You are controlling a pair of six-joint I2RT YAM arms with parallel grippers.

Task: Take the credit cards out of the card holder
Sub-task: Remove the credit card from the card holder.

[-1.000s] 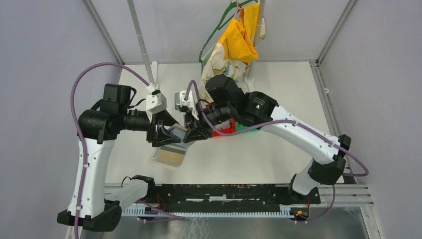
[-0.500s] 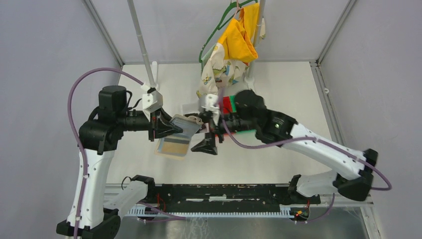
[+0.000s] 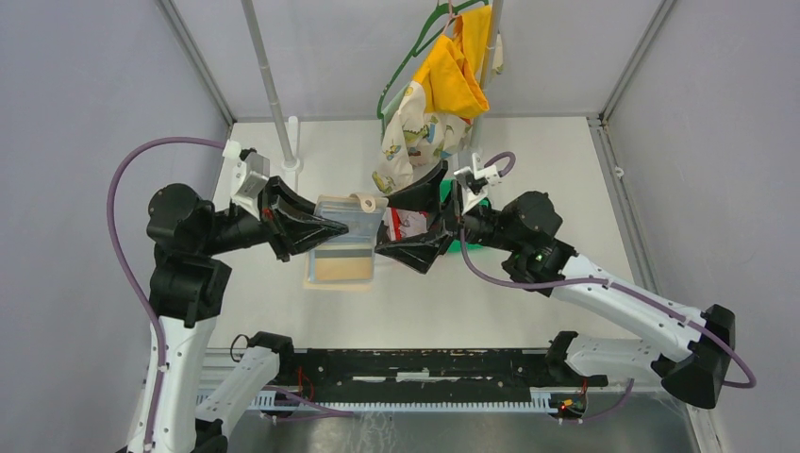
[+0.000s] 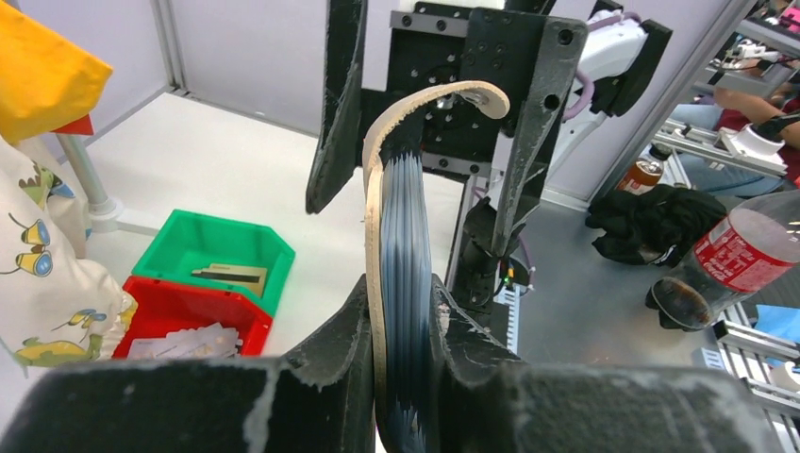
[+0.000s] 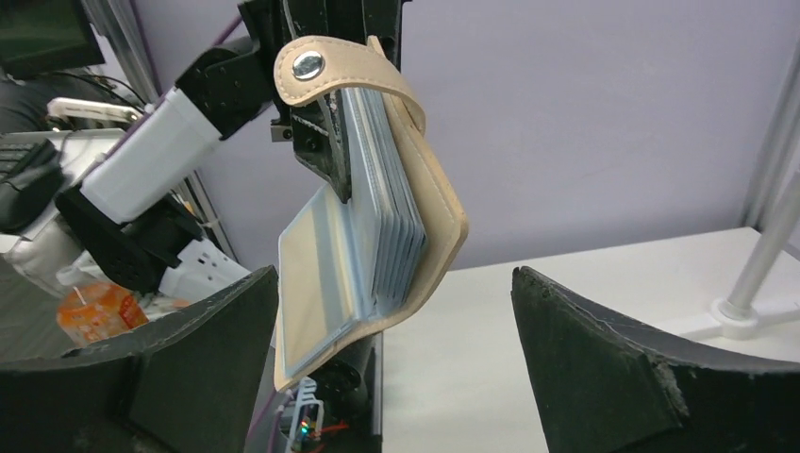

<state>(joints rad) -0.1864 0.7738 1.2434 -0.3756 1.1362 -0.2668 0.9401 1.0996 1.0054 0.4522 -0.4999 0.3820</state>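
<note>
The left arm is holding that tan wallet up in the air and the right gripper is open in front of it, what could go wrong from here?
1. The left gripper pinches the tan leather-like card holder along one edge only, in mid-air; a pull could tug it loose.
2. Its clear plastic sleeves sit packed tight, so the wide-open right gripper may catch several at once, or the cover.

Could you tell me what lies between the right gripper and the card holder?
Nothing; the right wrist view shows only air between right gripper and card holder.
</note>
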